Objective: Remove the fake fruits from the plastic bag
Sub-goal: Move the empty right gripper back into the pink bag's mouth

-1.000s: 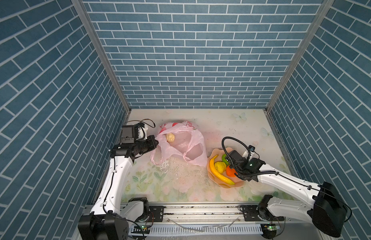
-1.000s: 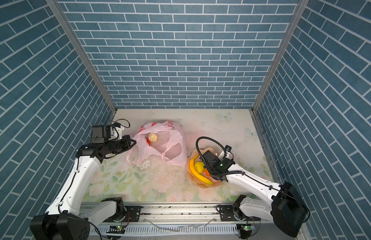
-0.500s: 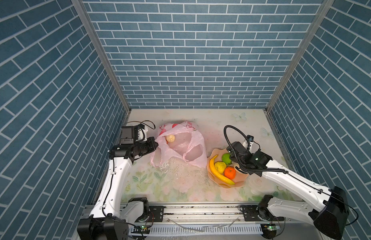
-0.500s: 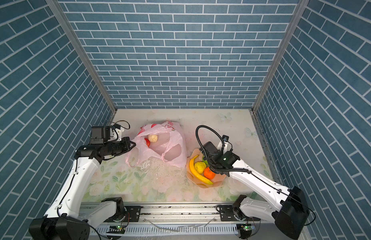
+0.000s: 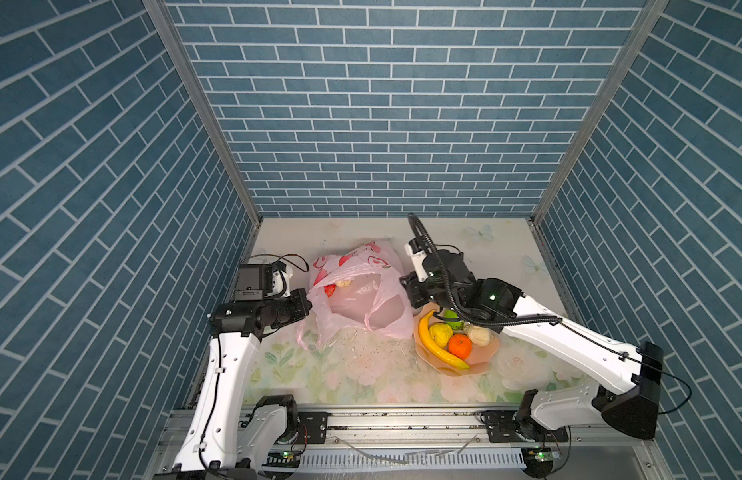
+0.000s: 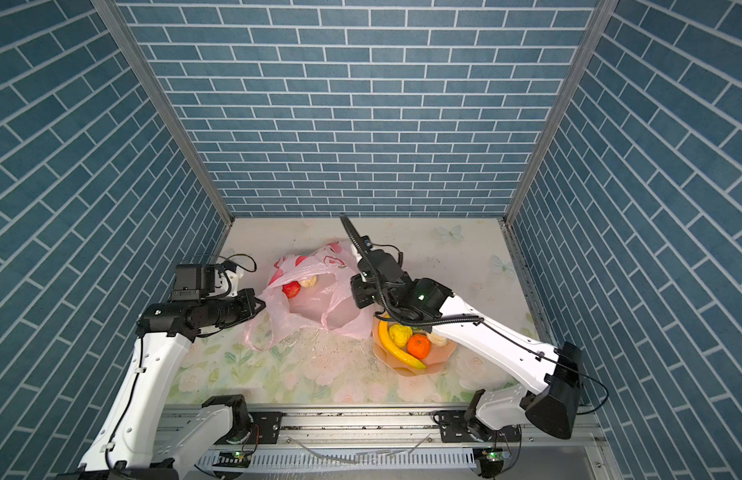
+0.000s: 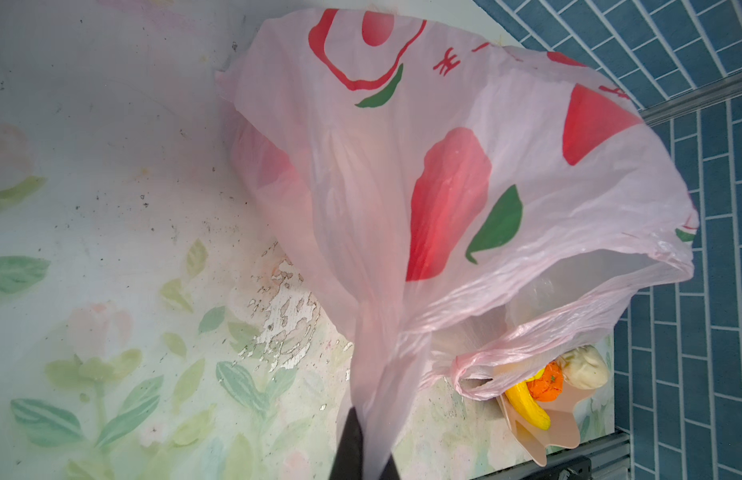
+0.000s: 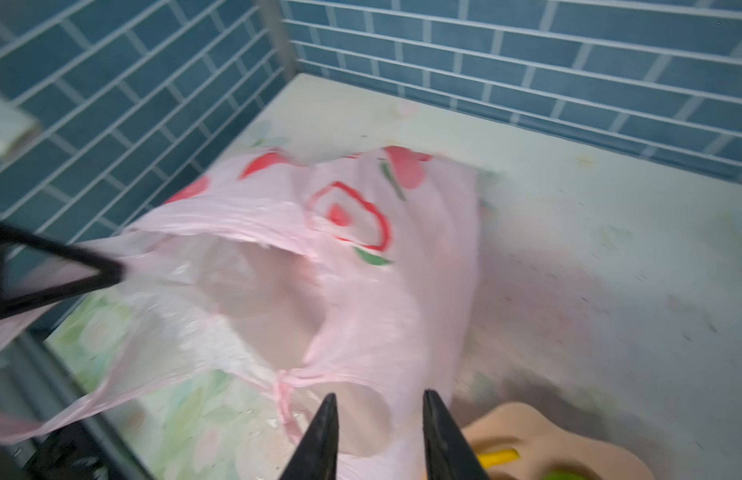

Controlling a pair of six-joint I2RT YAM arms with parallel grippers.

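In both top views my left gripper (image 5: 308, 302) is clamped on one edge of the plastic bag (image 5: 361, 305) and holds its mouth stretched open. My right gripper (image 5: 407, 291) hangs just beside the bag's opposite edge, next to the peach bowl (image 5: 481, 361), where the banana (image 5: 438, 347) and tangerine (image 5: 460, 347) already lie. Two fruits are left inside the bag. The red apple (image 5: 330, 289) and a cream-white lump (image 5: 343, 283) touch each other close to my left gripper, across the open mouth from my right one.

In the left wrist view the pink film is bunched tight between my fingers (image 7: 349, 440) and fans away from them. The bowl (image 7: 539, 440) shows beyond the bag.

In the right wrist view my right jaws stand partly apart with nothing between them. One loop handle lies just ahead of the tips, and the bag's mouth (image 8: 253, 291) gapes beyond it. The picture is blurred, so I cannot make out the fruits there.

My left gripper is nearer the apple, but it is busy holding the bag. I judge the reach belongs to my right, going forward through the mouth toward my left fingertips.
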